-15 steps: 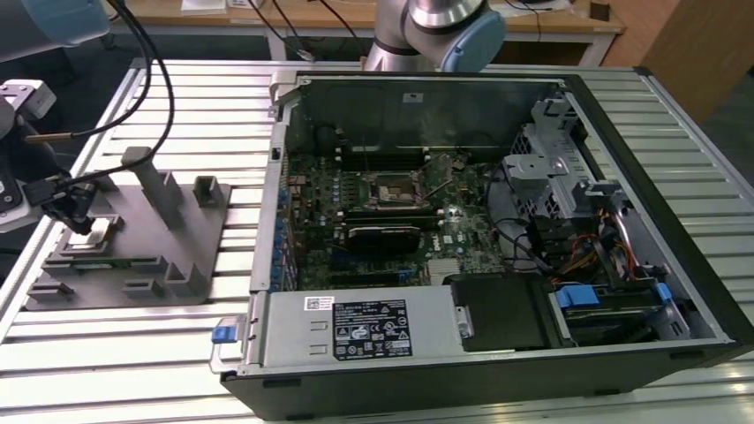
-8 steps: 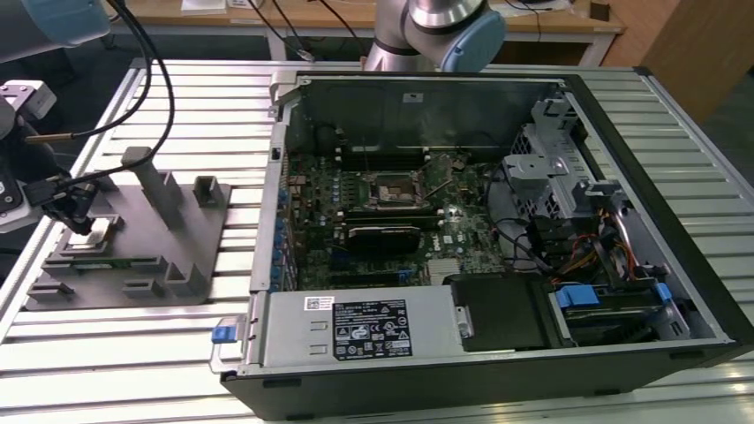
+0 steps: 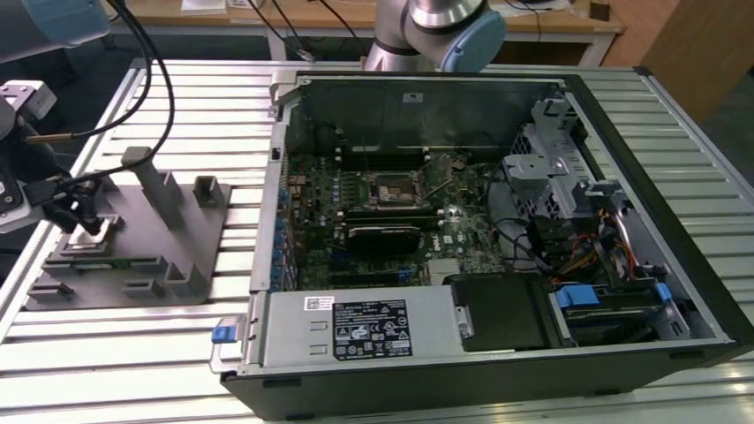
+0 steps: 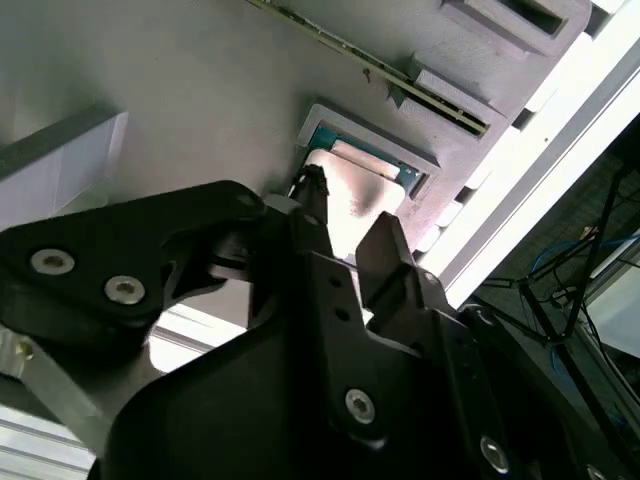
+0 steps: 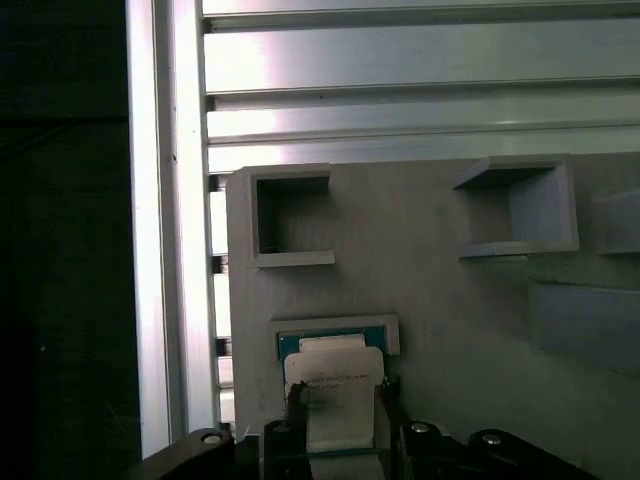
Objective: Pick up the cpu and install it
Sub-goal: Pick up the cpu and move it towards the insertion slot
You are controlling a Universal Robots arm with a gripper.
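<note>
Tool (image 5: pixel 340 402): narrow, with its fingers (image 5: pixel 296 398) set against two opposite edges of the cpu (image 5: pixel 335 385), low over the grey holder (image 3: pixel 177 238).
Cpu: silvery top up, at the holder's teal-edged pocket; I could not tell whether it was seated or lifted.
Holder: lay on the slatted counter (image 3: pixel 141 353), to the exterior view's left of the open computer case (image 3: pixel 471 115).

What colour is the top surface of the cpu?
The cpu top is silvery white, seen best in the first wrist view.
</note>
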